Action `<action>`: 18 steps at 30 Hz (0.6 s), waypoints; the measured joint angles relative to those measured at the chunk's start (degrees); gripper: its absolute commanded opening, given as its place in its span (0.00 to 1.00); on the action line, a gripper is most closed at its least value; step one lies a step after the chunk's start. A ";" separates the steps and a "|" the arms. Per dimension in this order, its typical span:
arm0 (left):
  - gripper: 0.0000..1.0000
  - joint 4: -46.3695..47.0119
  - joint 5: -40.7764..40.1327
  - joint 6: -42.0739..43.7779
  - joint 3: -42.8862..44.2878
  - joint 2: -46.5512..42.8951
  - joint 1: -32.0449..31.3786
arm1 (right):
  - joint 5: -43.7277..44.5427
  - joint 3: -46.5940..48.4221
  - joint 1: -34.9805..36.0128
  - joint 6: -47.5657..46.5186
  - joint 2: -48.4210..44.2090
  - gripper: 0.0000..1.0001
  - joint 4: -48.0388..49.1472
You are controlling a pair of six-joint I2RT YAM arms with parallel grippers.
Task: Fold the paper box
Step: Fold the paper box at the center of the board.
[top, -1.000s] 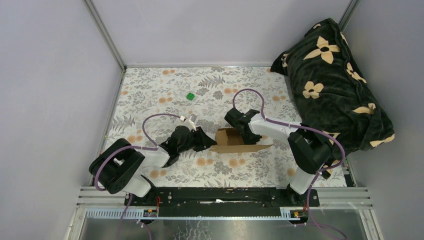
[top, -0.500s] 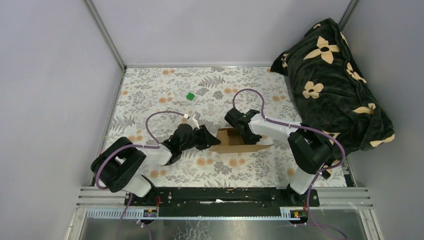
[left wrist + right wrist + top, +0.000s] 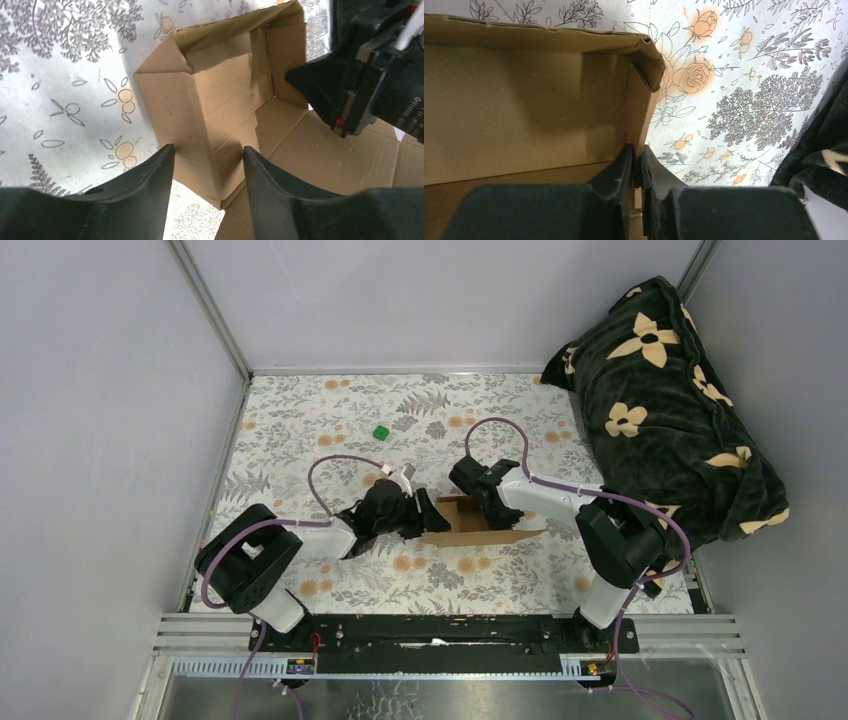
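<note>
Left fingers moved up to paper box, parted astride its end wall, right fingers pinching side wall.

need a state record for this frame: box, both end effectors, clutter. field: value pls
object: paper box, brown cardboard, partly folded, walls raised, one panel standing up at the near side
left end effector: open, fingers astride a raised wall of the box
right end effector: shut, pinching a thin box wall
clutter: green cube, far side, apart from the box
clutter: dark flowered blanket, bunched at the right edge
surface: floral tablecloth
</note>
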 measured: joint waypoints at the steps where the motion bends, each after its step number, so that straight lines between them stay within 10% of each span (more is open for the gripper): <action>1: 0.62 -1.38 -0.22 0.55 0.57 -0.02 -0.20 | 0.00 0.00 0.00 -0.02 -0.02 0.03 0.02; 18: 0.48 -23.98 -6.75 6.86 11.37 2.08 -3.74 | -0.02 -0.52 0.00 -0.13 -0.46 0.03 0.61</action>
